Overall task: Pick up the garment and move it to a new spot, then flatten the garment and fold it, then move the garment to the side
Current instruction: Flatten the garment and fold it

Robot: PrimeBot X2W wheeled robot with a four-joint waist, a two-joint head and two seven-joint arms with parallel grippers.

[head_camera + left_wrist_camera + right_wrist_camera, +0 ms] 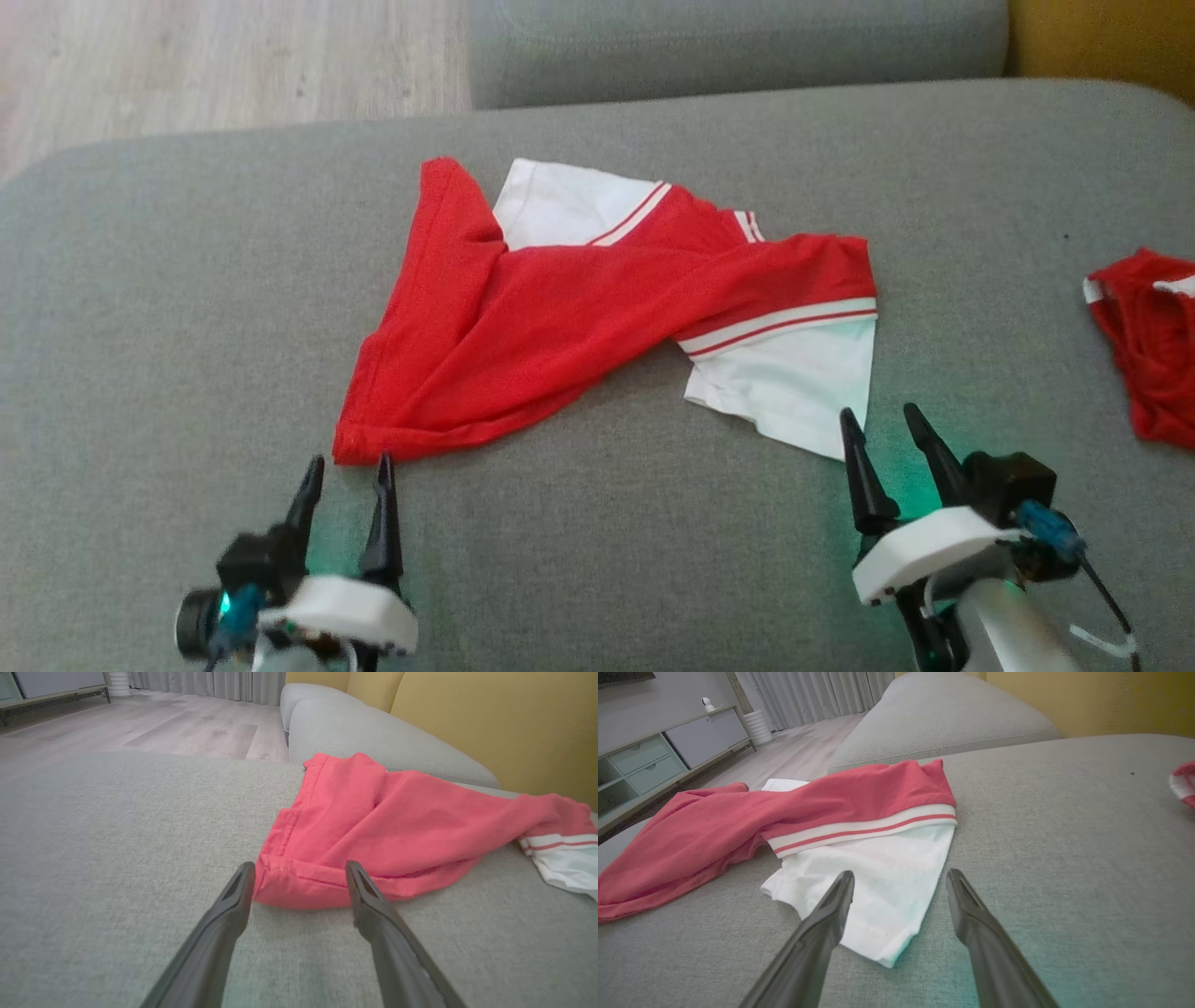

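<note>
Red-white garment [560, 317], crumpled, possibly a shirt

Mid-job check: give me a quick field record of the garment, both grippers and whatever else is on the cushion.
surface: grey sofa cushion
garment: red shirt with white sleeves, twisted and bunched, not flat, not folded
left gripper: open, holding nothing, tips at the red hem corner
right gripper: open, holding nothing, tips at the near white sleeve
contact: cannot tell whether either touches the cloth
other item: second red garment at the right edge of the head view, apart from the first
</note>
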